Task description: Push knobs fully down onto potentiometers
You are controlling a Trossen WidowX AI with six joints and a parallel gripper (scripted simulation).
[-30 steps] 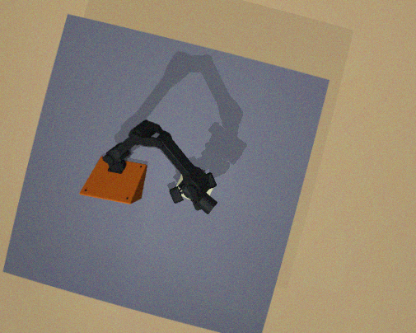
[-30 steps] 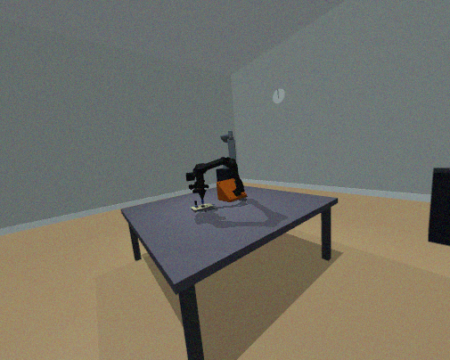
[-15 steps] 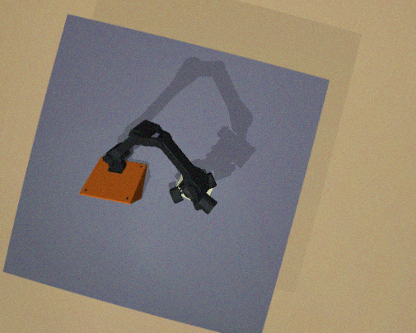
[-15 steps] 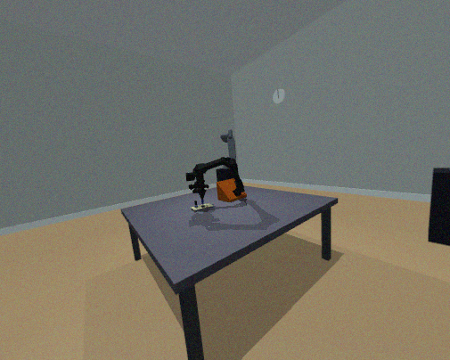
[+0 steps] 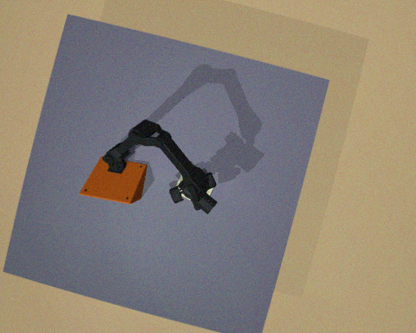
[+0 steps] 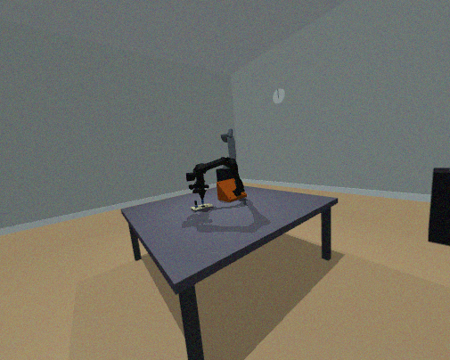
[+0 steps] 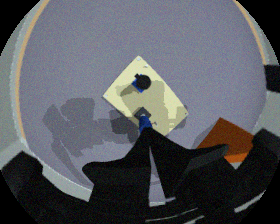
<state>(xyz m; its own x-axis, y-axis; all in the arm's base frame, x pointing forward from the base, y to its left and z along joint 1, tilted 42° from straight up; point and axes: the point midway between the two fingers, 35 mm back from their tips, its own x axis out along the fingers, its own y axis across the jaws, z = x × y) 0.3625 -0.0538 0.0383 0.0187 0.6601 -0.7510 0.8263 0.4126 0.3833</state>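
Grey walls meet at a corner, pale baseboard along the bottom. Round wall clock on the right wall. Tan floor. Dark-legged, blue-grey table. Black cabinet at right edge.

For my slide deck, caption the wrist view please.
Shut gripper tips poised at the nearer blue knob on the pale circuit board.
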